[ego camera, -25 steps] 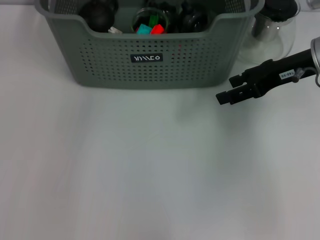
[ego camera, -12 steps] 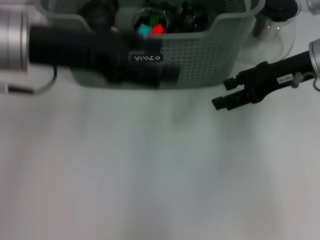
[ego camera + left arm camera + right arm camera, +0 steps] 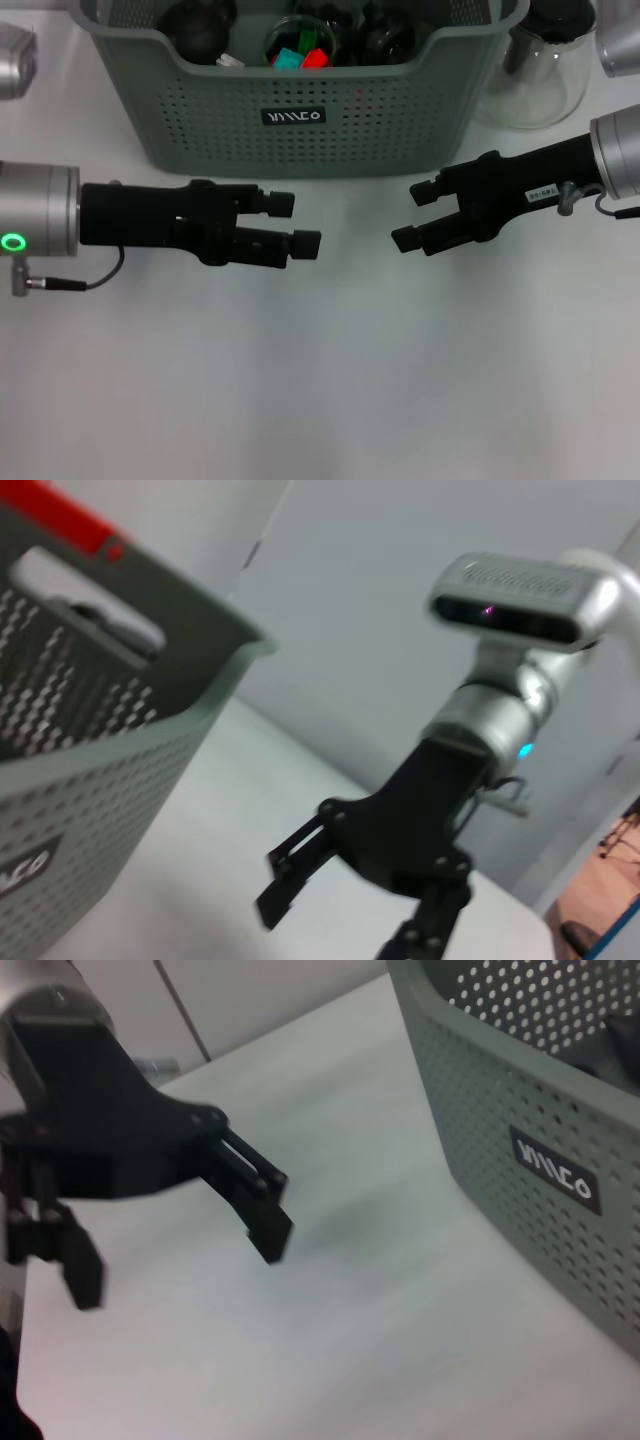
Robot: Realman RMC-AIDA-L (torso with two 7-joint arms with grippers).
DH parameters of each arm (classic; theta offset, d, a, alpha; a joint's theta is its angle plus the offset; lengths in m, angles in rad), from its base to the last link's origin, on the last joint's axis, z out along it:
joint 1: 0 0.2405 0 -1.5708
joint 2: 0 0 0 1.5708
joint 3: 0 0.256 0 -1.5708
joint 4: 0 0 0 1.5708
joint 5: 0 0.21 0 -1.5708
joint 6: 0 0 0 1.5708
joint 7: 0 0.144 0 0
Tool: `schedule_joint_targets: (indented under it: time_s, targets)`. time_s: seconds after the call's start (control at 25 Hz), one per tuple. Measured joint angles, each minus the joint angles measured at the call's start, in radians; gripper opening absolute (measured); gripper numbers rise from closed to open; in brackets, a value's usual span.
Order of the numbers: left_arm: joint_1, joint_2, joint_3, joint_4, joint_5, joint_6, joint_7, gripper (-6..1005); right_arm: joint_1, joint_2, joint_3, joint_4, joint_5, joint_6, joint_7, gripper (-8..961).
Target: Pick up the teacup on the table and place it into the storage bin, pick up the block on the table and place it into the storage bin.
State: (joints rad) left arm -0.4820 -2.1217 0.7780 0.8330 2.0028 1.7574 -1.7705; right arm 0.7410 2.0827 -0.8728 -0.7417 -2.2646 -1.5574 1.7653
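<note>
Storage bin at 12 o'clock on worktop. Below: left gripper and right gripper, jaws apart, empty, facing each other.

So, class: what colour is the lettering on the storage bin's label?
White, on a small black label on the grey-green storage bin; clearest in the head view.

A lab-like test room: bare white table, plain pale walls, a robot working.

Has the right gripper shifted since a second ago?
Yes. Against the storage bin, the right gripper, open, has moved toward the table's middle, now facing the left gripper below the bin's front wall.
</note>
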Motion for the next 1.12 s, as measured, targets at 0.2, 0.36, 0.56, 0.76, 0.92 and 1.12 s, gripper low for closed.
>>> schedule_joint_targets:
  time_s: [0.2,0.36,0.56,0.76,0.92,1.12]
  targets:
    - [0.006,-0.003,0.005,-0.019,0.017,-0.046,0.022,881,-0.025,-0.002,0.004,0.001,0.035,-0.017,-0.067,888]
    - [-0.017,-0.003,0.012,-0.090,0.018,-0.138,0.128,880,-0.057,-0.003,0.026,0.003,0.060,-0.004,-0.170,917]
    - [-0.039,-0.003,0.015,-0.146,0.018,-0.216,0.243,873,-0.083,0.001,0.086,0.033,0.069,0.031,-0.281,944]
    - [-0.063,-0.008,0.045,-0.206,0.019,-0.330,0.285,873,-0.084,0.001,0.110,0.097,0.069,0.073,-0.339,944]
    - [-0.069,-0.021,0.074,-0.216,0.018,-0.377,0.288,873,-0.084,0.004,0.109,0.117,0.069,0.110,-0.340,945]
    - [-0.069,-0.024,0.085,-0.215,0.018,-0.382,0.287,873,-0.080,0.007,0.110,0.118,0.069,0.117,-0.334,945]
